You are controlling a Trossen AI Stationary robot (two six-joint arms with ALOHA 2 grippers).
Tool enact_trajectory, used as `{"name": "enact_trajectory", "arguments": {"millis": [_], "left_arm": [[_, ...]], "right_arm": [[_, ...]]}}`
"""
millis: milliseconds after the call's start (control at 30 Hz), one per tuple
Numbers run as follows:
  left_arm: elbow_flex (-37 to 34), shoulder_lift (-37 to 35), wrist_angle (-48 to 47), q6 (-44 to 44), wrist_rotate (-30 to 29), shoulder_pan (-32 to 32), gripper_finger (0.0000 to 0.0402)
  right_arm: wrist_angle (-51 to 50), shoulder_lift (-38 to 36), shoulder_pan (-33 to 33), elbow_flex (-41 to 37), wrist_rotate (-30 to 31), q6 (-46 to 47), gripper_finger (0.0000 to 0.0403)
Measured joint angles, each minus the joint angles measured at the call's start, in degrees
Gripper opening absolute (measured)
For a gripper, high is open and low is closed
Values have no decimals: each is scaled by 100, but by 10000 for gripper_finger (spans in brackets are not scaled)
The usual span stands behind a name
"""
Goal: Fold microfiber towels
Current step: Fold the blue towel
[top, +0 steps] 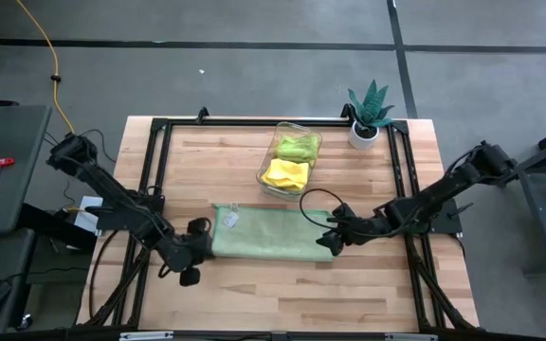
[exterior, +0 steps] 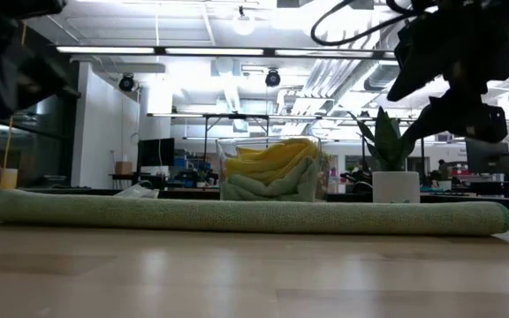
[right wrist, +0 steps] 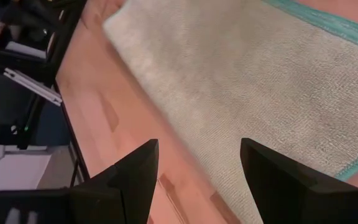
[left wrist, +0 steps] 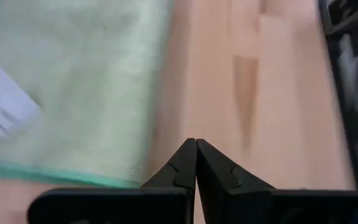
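Wrist views alone show left end effector (left wrist: 196,163) closed, right end effector (right wrist: 199,163) open above the mint towel (right wrist: 272,87).

Left claw (top: 200,243) pinched closed, right claw (top: 328,243) partly open, both low.

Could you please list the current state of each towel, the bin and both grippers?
Mint green towel: folded once, lying flat on the table.
Clear bin: upright, lidless, holding towels.
Yellow towel: folded, in the bin.
Lime green towel: folded, in the bin.
Left gripper: shut, empty, at the mint towel's left edge.
Right gripper: open, empty, at its right edge.
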Motion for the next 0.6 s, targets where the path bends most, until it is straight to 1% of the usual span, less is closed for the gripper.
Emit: {"name": "enact_trajectory", "arguments": {"millis": [133,233,333,600], "left_arm": [[123,109,-96,1337,-12,246,3],[114,249,-180,1895,-10,347,18],[114,412,-265,2052,-10,413,46],[109,1017,-245,2153,78,434,141]], "right_arm": [[3,-73,22,0,8,-27,220],[-23,-71,37,0,11,-27,220],[-61,-71,35,0,44,-21,220],[-112,-69,35,0,51,-20,220]]}}
